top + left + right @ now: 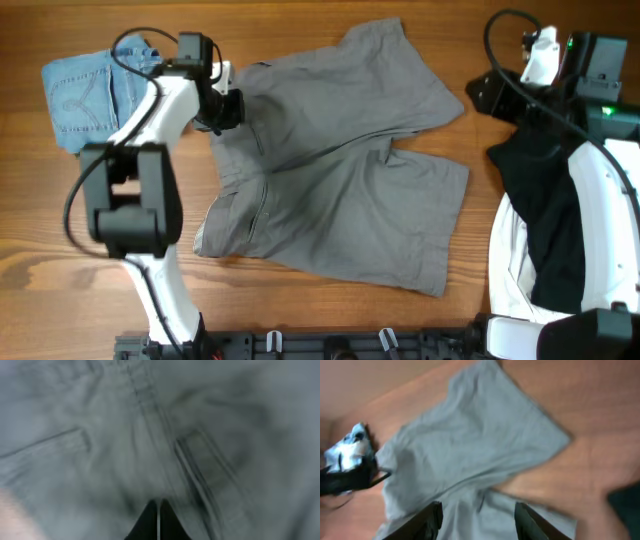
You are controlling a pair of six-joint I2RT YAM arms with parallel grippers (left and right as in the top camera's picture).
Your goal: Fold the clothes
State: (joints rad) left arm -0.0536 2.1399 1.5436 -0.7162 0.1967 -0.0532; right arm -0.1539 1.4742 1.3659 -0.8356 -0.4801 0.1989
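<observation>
Overhead, unlike left wrist: light-blue denim shorts (80, 95).

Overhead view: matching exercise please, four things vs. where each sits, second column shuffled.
Things:
1. grey shorts
2. denim shorts
3. black garment
4. left gripper

Places:
A. right side, partly under the right arm
B. at the end of the grey waistband
C. spread out in the middle
D. far left, beyond the left arm

Pairs: 1-C, 2-D, 3-A, 4-B
</observation>
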